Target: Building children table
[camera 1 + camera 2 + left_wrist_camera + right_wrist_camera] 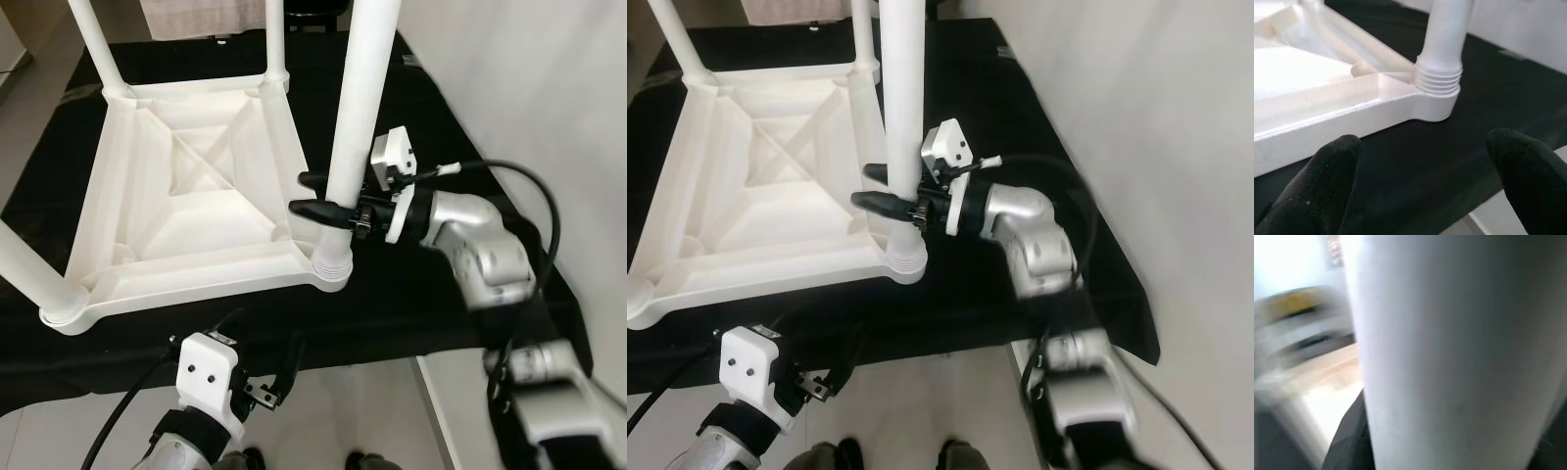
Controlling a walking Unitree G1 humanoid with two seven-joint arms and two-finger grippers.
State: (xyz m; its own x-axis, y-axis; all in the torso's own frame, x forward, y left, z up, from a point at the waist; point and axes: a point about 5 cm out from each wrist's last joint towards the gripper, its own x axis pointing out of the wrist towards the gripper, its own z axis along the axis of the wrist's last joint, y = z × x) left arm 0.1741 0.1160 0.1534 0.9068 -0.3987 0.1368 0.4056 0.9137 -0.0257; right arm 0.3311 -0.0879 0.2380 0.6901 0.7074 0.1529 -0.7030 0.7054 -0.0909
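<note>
Near-right table leg (361, 108) is enclosed by right gripper (315, 194), one finger each side, blocking approach to the leg from the right. Left gripper (265, 377) sits below that leg's corner socket (1438, 85), fingers (1317, 191) spread; bare black mat (1415, 166) lies between. Upturned tabletop (186, 196) is bounded by upright legs.

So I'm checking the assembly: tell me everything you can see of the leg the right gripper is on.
The leg is a smooth white plastic tube, standing upright in the near right corner socket of the upturned tabletop. Screw threads show at its base. The right gripper has a black finger on either side of it, just above the socket.
</note>
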